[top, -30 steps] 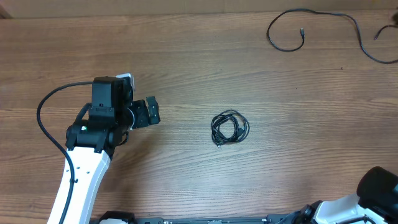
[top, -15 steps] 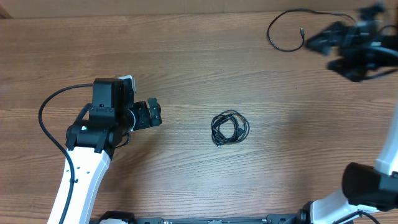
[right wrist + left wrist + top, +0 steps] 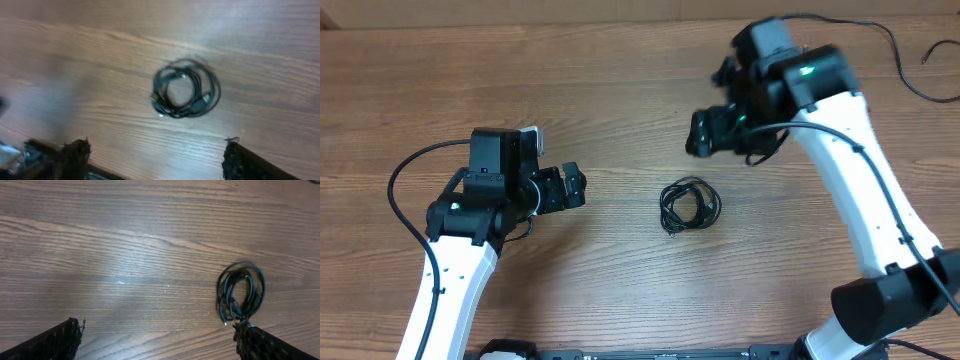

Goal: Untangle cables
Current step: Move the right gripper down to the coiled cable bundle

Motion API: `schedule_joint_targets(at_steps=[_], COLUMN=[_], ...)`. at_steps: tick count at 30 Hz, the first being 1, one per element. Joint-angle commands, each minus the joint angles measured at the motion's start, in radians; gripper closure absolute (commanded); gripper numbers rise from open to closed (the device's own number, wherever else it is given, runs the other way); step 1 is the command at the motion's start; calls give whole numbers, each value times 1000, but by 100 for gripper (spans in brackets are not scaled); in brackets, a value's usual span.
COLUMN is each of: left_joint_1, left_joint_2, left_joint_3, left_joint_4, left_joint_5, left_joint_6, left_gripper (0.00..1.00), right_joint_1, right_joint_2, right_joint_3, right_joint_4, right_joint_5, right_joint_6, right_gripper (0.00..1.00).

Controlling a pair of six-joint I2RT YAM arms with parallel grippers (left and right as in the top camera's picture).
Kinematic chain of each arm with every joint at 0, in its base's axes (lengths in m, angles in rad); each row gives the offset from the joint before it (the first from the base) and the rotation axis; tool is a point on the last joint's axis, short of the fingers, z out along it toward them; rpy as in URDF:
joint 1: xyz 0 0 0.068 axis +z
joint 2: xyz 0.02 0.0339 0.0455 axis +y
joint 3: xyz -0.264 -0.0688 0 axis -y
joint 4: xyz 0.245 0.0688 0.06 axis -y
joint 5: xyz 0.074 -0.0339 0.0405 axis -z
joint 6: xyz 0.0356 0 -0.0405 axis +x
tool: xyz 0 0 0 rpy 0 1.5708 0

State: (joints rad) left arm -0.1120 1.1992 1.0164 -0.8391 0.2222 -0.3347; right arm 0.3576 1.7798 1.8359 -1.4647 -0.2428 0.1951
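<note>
Wood-grain table (image 3: pixel 620 90), brown, bare around middle. Small tangled cable coil (image 3: pixel 689 206) lies flat mid-table, nothing touching it. Left gripper (image 3: pixel 576 187) sits left of cable coil, well apart, jaws spread wide, holding nothing. Right gripper (image 3: pixel 704 133) is just beyond cable coil's far side, blurred, jaws apart, nothing between them. Loose cable strand (image 3: pixel 901 66) lies far right of cable coil, near table's far edge.

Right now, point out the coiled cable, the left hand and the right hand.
coiled cable (image 3: pixel 158 95), right wrist view, left side of the loop
left hand (image 3: pixel 576 188), overhead view, between its fingertips
right hand (image 3: pixel 700 133), overhead view, between its blurred fingertips
</note>
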Motion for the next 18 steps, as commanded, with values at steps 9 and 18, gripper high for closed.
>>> schedule_joint_targets(at_steps=[9,18], left_joint_1=[-6,-6], left_joint_2=[5,5], left_joint_3=[17,17], left_joint_4=[24,35], left_joint_5=[22,22], left_joint_6=[-3,-3], left_gripper=[0,0], right_joint_1=[63,112], right_joint_2=[-1,1], right_joint_3=[-397,-616], right_joint_4=[357,637], right_joint_5=[-90,64], right_joint_6=[203,428], right_gripper=[39,46])
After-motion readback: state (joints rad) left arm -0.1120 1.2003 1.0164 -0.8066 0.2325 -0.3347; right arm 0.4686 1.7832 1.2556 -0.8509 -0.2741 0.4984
